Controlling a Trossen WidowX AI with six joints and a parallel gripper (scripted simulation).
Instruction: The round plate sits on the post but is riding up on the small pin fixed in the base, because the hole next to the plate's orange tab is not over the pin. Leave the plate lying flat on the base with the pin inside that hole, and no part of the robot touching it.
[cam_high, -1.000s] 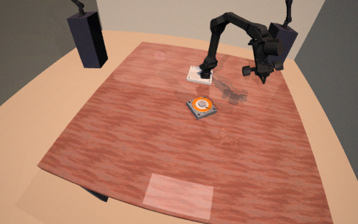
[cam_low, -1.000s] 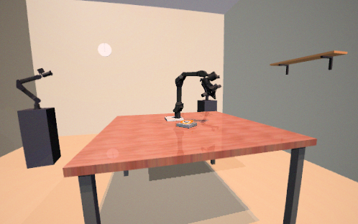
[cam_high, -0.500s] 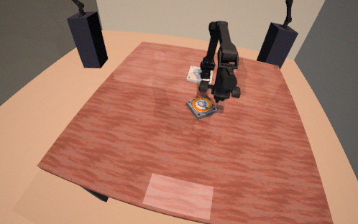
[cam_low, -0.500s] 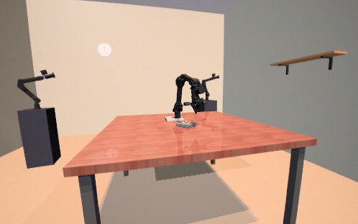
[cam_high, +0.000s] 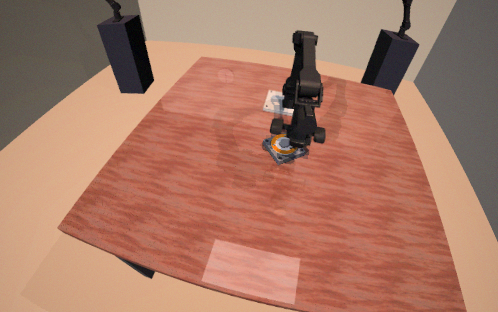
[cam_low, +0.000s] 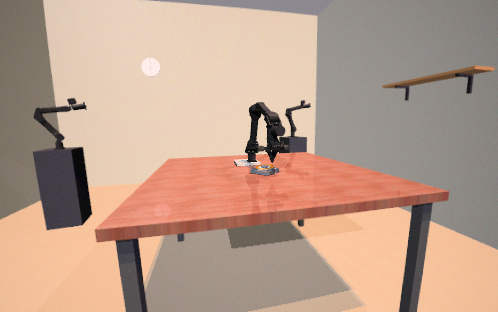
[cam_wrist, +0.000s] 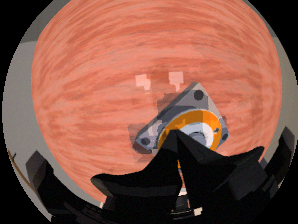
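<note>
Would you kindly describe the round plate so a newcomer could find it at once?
Look at the wooden table, just in front of the black arm's white mount. There, beneath the shut gripper, a grey square base carries the round plate, the only thing rimmed in orange.

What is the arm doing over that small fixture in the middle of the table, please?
The table-mounted black robot arm has its hand closed on nothing, poised low over the round orange-rimmed plate on its grey square base. It appears set to nudge the plate round with shut fingertips. Whether they touch the plate cannot be told.
</note>
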